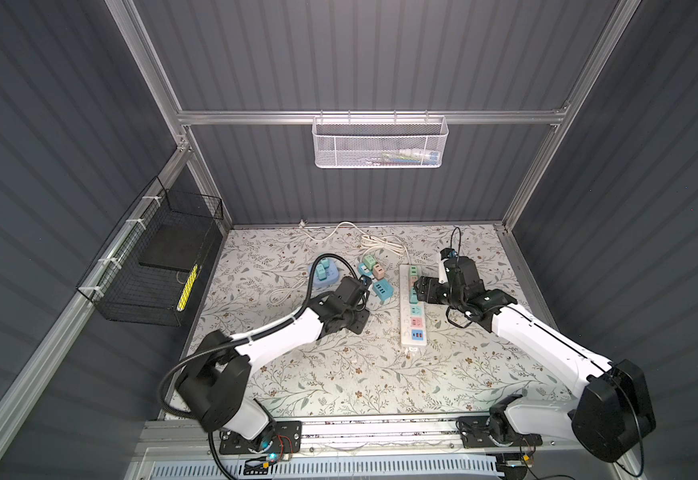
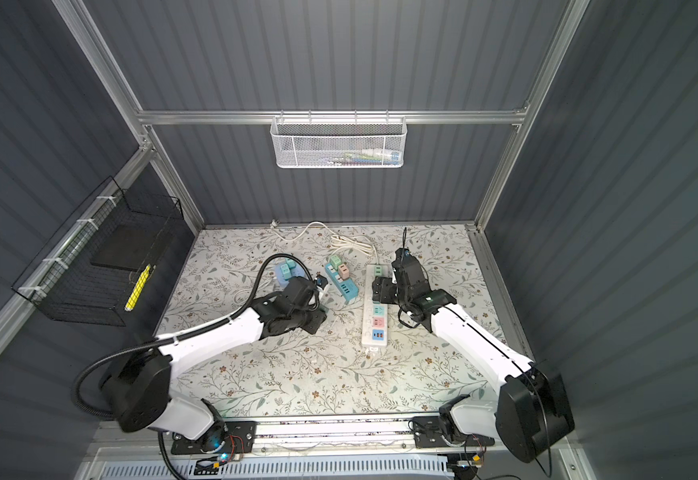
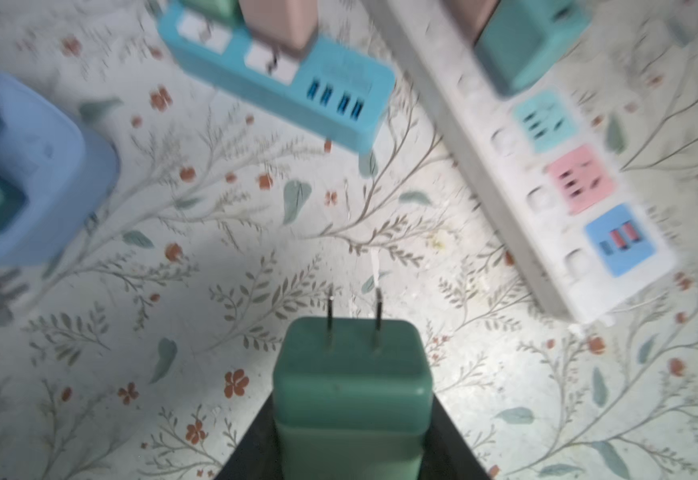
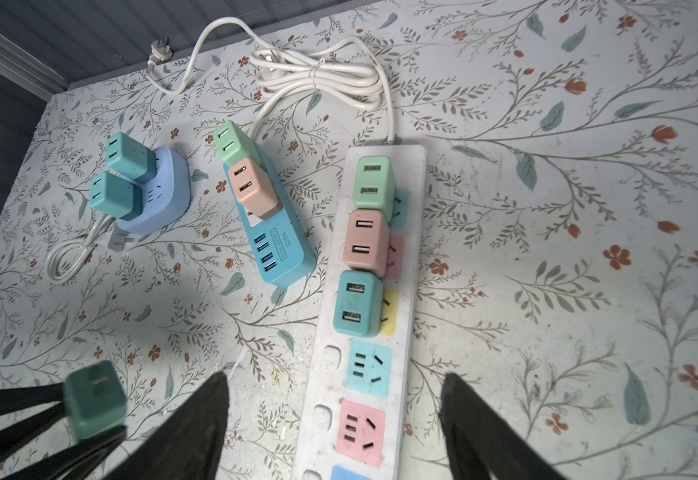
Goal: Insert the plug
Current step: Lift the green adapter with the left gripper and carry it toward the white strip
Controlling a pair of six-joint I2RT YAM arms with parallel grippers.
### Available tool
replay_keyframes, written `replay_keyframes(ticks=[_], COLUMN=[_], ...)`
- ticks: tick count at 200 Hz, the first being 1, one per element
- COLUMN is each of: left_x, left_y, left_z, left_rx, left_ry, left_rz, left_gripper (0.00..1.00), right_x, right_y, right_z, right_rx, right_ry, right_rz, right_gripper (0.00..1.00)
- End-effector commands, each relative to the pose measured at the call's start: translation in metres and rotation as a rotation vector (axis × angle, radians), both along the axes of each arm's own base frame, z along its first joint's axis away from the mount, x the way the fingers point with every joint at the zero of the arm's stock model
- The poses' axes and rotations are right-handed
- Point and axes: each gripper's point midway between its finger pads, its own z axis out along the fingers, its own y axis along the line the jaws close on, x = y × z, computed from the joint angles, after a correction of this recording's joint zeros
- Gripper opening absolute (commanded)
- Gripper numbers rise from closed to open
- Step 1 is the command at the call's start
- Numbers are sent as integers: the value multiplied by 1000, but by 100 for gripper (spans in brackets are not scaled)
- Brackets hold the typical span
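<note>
Left wrist view: left gripper [image 3: 351, 451] is clamped on the dark green plug [image 3: 351, 374], black fingers on both sides of its body, two bare prongs pointing away from the gripper toward the floral table [image 3: 214, 257]. Plug is off the table and not in any socket, just beside the near end of the white power strip [image 3: 484, 145]; the view is blurred. Right wrist view: right gripper [image 4: 335, 376] has jaws wide apart, nothing between them, above the strip's free teal socket [image 4: 368, 368] and pink socket [image 4: 362, 432]. Farther along the strip sit three adapters: green [image 4: 372, 183], pink [image 4: 365, 243], teal [image 4: 357, 303]. Blue strip [image 4: 293, 257] carries two adapters, and the rounded blue socket block [image 4: 172, 195] two more. In both top views the right gripper is over the middle of the white strip.
</note>
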Motion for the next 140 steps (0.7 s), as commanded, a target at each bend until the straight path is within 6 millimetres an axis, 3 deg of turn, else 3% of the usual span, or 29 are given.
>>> replay_keyframes(ticks=[1, 24, 61, 74, 107, 140], left_x=[9, 6, 5, 13, 31, 6], left_y=[-23, -26, -33, -31, 3, 45], left_z=[60, 80, 77, 73, 17, -41], left_rx=[-230, -271, -270, -240, 9, 108], left_ry=[-296, -367, -339, -319, -108, 116], left_rz=[-91, -131, -161, -115, 129, 351], left_gripper=[27, 27, 27, 22, 15, 17], right_x=[-9, -15, -25, -24, -19, -19], right_y=[15, 31, 67, 72, 61, 49], right_z=[20, 33, 47, 46, 37, 28], right_rx=[77, 121, 158, 153, 110, 82], right_ry=[2, -8, -14, -13, -15, -10], right_rz=[70, 137, 281, 292, 240, 203], right_gripper=[78, 76, 74, 74, 75, 77])
